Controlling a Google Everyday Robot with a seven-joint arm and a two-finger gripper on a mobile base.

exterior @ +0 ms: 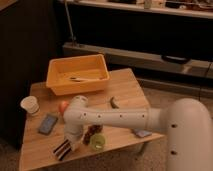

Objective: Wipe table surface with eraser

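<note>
A flat blue-grey rectangular pad (47, 123), which looks like the eraser, lies on the left part of the wooden table (125, 90). My white arm (115, 119) reaches in from the lower right across the table front. My gripper (63, 148) points down at the table near its front left edge, just right of and in front of the pad. Its tip looks dark and striped and sits a little above the wood surface. I cannot tell whether it holds anything.
An orange bin (55, 82) with utensils stands at the back. A white cup (31, 105) is at the left edge, an orange ball (63, 106) by my elbow. A green cup (97, 142), a dark reddish object (93, 131), a dark item (114, 102) and a blue-grey piece (142, 133) lie nearby.
</note>
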